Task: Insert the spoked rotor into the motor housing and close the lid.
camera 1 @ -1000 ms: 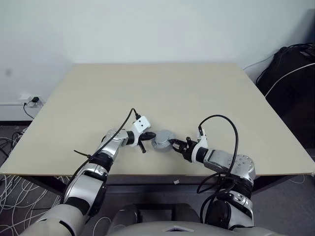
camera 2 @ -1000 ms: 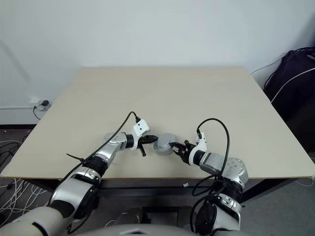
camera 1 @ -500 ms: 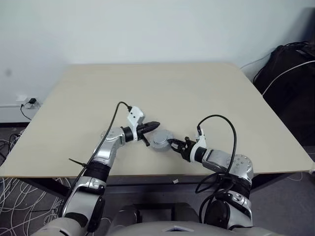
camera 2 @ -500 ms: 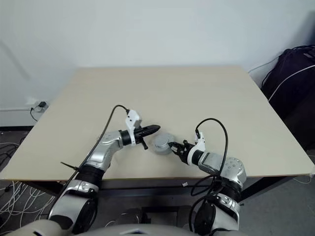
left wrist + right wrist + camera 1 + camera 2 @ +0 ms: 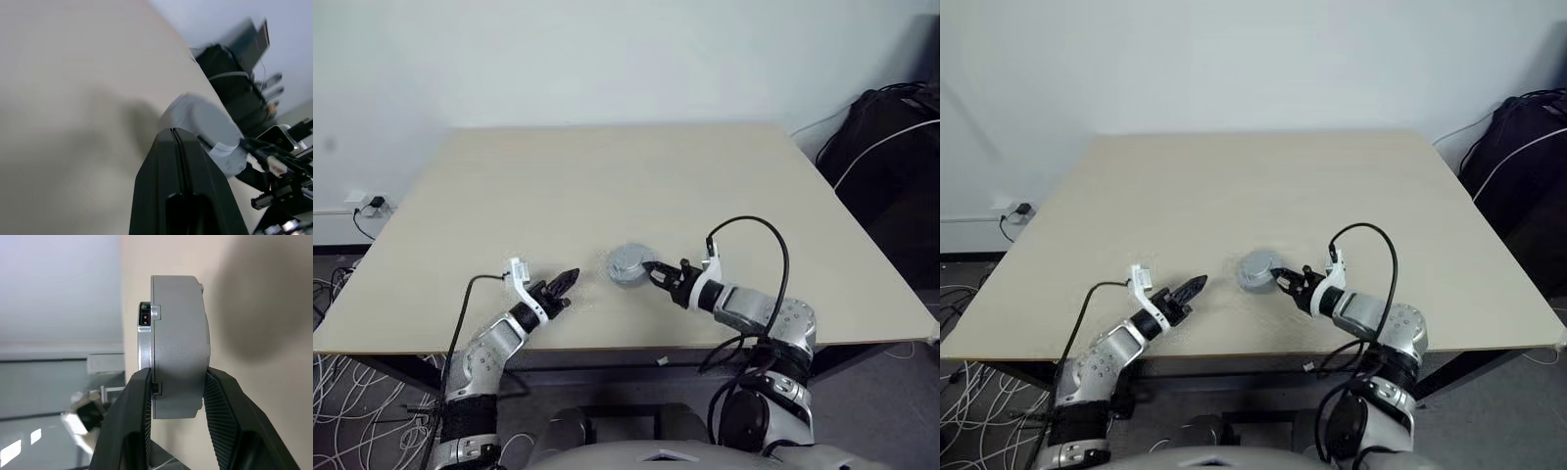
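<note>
My right gripper (image 5: 651, 268) is shut on a round grey motor housing (image 5: 628, 263) near the table's front middle. In the right wrist view both fingers (image 5: 139, 396) clamp its rim, and the housing (image 5: 178, 333) shows as a thick grey part against a thinner silver one, closed together, a little off the table. The seam does not let me tell lid from housing. The spoked rotor is hidden. My left gripper (image 5: 568, 279) is shut and empty, low near the front edge, left of the housing and apart from it, pointing toward it. In the left wrist view the housing (image 5: 210, 125) lies beyond the pressed-together fingers (image 5: 182, 161).
The beige table (image 5: 607, 176) stretches far behind the housing. A black bag with a white cable (image 5: 891, 137) stands off the table's right side. A socket is on the wall and loose cables (image 5: 352, 392) are on the floor at the left.
My left arm has pulled away from the housing, back to the left and low toward the front edge, with the wrist rolled. The right gripper still holds the housing, slightly higher.
</note>
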You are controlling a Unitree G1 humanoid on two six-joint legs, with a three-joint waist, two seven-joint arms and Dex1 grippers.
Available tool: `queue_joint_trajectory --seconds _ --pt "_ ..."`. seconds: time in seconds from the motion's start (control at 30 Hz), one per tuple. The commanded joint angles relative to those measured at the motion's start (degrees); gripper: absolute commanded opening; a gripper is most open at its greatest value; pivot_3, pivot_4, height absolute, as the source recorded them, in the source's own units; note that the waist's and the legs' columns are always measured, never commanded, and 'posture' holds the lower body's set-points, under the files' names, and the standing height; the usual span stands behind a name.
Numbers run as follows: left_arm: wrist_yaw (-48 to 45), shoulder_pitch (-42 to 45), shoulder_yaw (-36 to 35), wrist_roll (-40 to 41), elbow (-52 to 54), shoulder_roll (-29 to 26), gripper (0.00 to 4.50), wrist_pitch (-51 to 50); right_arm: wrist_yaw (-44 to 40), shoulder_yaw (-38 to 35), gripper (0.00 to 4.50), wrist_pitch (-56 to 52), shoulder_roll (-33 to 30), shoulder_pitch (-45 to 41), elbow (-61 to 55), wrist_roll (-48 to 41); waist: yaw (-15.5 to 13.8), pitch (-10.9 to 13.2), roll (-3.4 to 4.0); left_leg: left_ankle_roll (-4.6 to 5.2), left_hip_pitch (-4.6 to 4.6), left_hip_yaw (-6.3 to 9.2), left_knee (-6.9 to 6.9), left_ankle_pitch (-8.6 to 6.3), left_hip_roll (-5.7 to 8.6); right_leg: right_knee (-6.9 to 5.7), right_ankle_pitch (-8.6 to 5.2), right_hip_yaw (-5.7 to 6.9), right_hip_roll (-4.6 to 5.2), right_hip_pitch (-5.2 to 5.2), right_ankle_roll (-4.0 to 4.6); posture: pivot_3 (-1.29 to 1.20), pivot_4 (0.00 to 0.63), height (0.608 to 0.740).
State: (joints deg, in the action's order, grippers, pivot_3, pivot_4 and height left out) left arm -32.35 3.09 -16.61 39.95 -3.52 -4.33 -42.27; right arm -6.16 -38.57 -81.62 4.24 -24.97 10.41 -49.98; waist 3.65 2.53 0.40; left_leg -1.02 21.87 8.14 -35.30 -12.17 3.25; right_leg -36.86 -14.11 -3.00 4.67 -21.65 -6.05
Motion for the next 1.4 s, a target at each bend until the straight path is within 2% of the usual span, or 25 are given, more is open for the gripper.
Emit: queue_joint_trajectory --seconds 0.03,0.17,0.27,0.53,0.67,1.07,1.4 --pt "2.3 0.2 -3.5 6.3 1.5 0.8 0.0 -3.7 -0.9 0.5 1.23 -0.3 1.0 -2.8 -4.1 -5.0 0.0 0.0 0.0 0.0 0.0 -0.01 0.01 0.0 0.0 0.0 0.0 0.0 0.0 0.0 0.01 0.0 0.0 0.74" --pt "3.7 -0.3 -5.0 10.2 0.9 1.7 0.0 -6.3 -0.3 1.0 1.23 -1.5 1.7 -3.8 -6.4 -7.4 0.1 0.0 0.0 -0.02 0.03 -0.02 0.06 -0.02 0.0 0.01 -0.02 -0.02 0.0 0.02 0.04 0.0 0.0 0.74" --pt "4.1 -0.3 -5.9 13.5 0.6 2.8 0.62 -8.2 0.8 1.0 1.23 -2.0 2.3 -4.5 -7.3 -8.7 0.0 0.0 0.0 -0.03 0.08 -0.03 0.07 -0.02 0.0 0.03 -0.03 -0.04 0.0 -0.02 0.07 0.0 0.0 0.74" --pt "3.1 -0.1 -5.3 18.1 -1.0 3.6 3.3 -11.0 4.1 1.4 1.23 -2.6 3.5 -5.9 -8.4 -12.5 0.1 0.0 0.01 -0.04 0.1 -0.05 0.07 -0.03 -0.01 0.02 -0.19 -0.04 0.0 -0.08 0.36 0.0 0.0 0.74" --pt "1.7 -0.1 -5.4 20.6 -0.3 4.3 4.48 -11.2 5.5 1.9 1.23 -2.2 3.5 -6.3 -8.0 -13.8 0.0 0.0 0.01 -0.05 0.13 -0.05 0.09 -0.03 -0.01 0.04 -0.2 -0.05 0.0 -0.12 0.37 0.0 0.0 0.74" --pt "3.1 -1.0 -5.4 26.3 0.7 5.6 4.48 -11.9 5.8 4.5 1.23 -1.7 2.2 -5.2 -4.8 -13.4 0.1 0.0 0.0 -0.05 0.19 -0.08 0.12 -0.03 -0.02 0.05 -0.24 -0.07 0.0 -0.17 0.45 0.0 0.0 0.74" --pt "2.1 0.4 -4.2 27.2 -1.0 6.0 4.48 -11.7 6.3 5.3 1.23 -3.0 2.1 -4.6 -5.4 -14.5 0.0 0.0 0.0 -0.05 0.25 -0.09 0.12 -0.03 -0.01 0.07 -0.25 -0.06 0.0 -0.2 0.48 0.0 0.0 0.74"
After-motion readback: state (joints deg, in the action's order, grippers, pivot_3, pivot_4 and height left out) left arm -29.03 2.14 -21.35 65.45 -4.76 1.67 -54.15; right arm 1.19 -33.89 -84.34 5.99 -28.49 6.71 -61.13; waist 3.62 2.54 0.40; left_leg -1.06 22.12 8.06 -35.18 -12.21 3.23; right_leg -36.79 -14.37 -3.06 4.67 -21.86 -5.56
